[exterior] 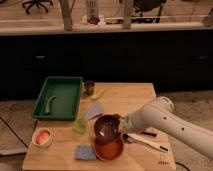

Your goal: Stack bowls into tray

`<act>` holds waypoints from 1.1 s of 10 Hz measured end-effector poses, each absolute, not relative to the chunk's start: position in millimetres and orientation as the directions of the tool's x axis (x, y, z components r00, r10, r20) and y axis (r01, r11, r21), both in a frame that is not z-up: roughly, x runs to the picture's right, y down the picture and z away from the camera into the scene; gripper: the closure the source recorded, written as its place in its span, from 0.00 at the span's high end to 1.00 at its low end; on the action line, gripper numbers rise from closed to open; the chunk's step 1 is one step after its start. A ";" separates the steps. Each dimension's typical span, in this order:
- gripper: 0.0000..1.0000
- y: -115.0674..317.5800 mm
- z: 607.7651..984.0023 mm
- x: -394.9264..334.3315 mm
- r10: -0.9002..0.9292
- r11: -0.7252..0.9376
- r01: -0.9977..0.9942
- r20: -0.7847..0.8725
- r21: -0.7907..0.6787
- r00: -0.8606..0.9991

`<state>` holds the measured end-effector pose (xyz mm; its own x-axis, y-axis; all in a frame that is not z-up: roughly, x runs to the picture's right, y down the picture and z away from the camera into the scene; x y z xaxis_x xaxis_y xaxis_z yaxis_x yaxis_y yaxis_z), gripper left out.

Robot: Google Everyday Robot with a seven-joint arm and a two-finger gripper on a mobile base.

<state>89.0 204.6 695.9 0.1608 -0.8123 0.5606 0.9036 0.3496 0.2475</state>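
Wooden table (pixel 135 97) before dark cabinets carries everything. The maroon bowl (pixel 105 129) overlaps the back rim of the orange-red bowl (pixel 109 148), and the gripper (pixel 121 130) meets it at its right rim. Whether the gripper is clamped on the bowl cannot be told. The tray (pixel 67 97) lies well apart, away and to the gripper's left, past a green cup (pixel 80 125), but the carry probably runs toward the front, into the orange-red bowl.

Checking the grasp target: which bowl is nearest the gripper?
The dark maroon bowl, with the gripper at its rim; the orange-red bowl lies just in front, the peach bowl far off.
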 end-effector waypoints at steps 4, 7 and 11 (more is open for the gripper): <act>0.01 220.8 691.2 87.4 -0.795 0.362 0.892 0.590 0.270 0.144; 0.01 232.8 684.8 84.4 -0.787 0.374 0.880 0.602 0.292 0.134; 0.10 246.7 688.0 84.5 -0.772 0.401 0.884 0.609 0.241 0.184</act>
<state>84.5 246.7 688.0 0.1839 -0.7715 0.6090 0.8841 0.4007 0.2406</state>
